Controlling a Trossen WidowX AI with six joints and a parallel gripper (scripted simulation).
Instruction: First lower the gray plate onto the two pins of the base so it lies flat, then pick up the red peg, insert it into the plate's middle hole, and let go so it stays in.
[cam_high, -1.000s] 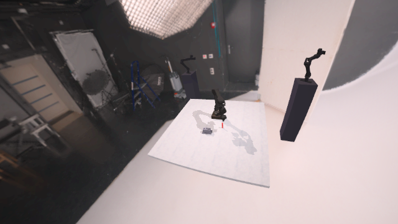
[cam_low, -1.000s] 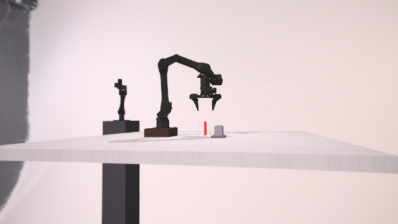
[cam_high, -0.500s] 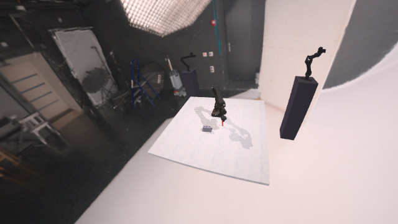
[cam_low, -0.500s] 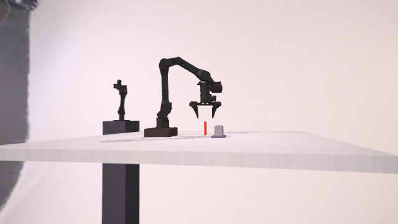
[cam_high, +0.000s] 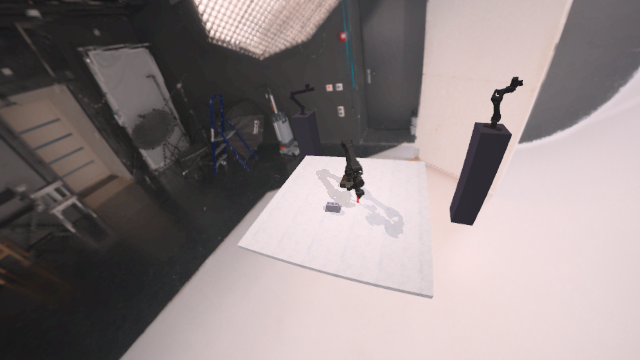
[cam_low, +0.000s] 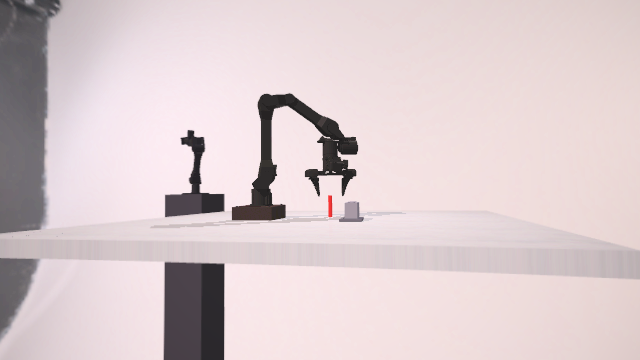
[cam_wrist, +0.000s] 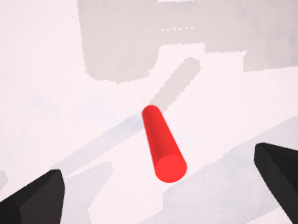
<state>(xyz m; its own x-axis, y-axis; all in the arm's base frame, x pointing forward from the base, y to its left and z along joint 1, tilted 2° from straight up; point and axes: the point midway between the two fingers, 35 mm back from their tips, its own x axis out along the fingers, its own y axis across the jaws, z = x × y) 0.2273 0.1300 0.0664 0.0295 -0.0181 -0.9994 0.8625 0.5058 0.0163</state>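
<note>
The red peg (cam_high: 358, 200) (cam_low: 330, 206) (cam_wrist: 162, 142) stands upright on the table. My gripper (cam_low: 331, 194) (cam_wrist: 162, 167) is open and empty, pointing straight down above the peg. In the exterior view the peg's top is about level with the fingertips, between them; in the wrist view the peg shows between the two fingers, touching neither. The gray plate and base (cam_high: 333, 207) (cam_low: 352, 210) stand beside the peg as one compact block on a wider foot, with no gap or tilt visible. The plate's holes are too small to make out here, and the block is outside the wrist view.
The white table (cam_high: 320, 250) (cam_low: 425, 237) carries the arm's brown mount (cam_low: 257, 212). In the exterior view the gray block is close to the right of the peg, just beyond the right finger. Two other arms stand on dark pillars (cam_high: 482, 175) (cam_low: 194, 300) off the table.
</note>
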